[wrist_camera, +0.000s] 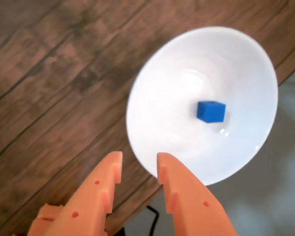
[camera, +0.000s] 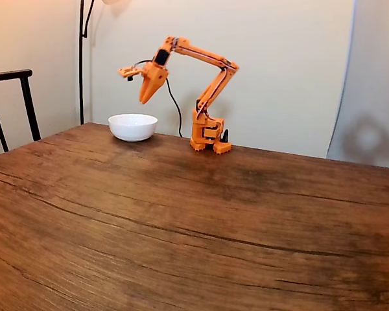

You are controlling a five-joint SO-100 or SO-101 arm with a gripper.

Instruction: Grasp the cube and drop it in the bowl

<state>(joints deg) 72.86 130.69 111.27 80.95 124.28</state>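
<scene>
- Wrist view: cube [wrist_camera: 211, 111] sits inside the bowl [wrist_camera: 157, 88], on the bottom, a bit right of centre. Blue, one corner toward the camera, small glare spots just below it.
- Fixed view: bowl [camera: 133, 127] seen side-on, so its inside is hidden; cube can't be seen from there.
- Gripper [wrist_camera: 139, 167] in the wrist view: two orange fingers [wrist_camera: 174, 189] enter from the bottom edge, tips spread with a clear gap, nothing between them. Tips sit over the bowl's near rim, not touching the cube.
- Gripper [camera: 144, 98] in the fixed view: points down, hangs in the air above the bowl, clear of the rim. At this angle the fingers read as one wedge, so the gap can't be judged here; the wrist view settles it.
- Arm [camera: 201, 65]: orange, base on the table [camera: 201, 220] just right of the bowl, upper link up, forearm reaching left over the bowl. A black cable [camera: 173, 103] drops behind it.
- Table: dark wood planks. Wrist view shows the bowl close to the table edge, with pale floor [wrist_camera: 275, 196] beyond; fixed view shows the bowl at the far side, near the wall [camera: 279, 65].
- Fixed view also gives a chair back [camera: 10, 97] at left and a lamp pole [camera: 82, 58] by the wall.
</scene>
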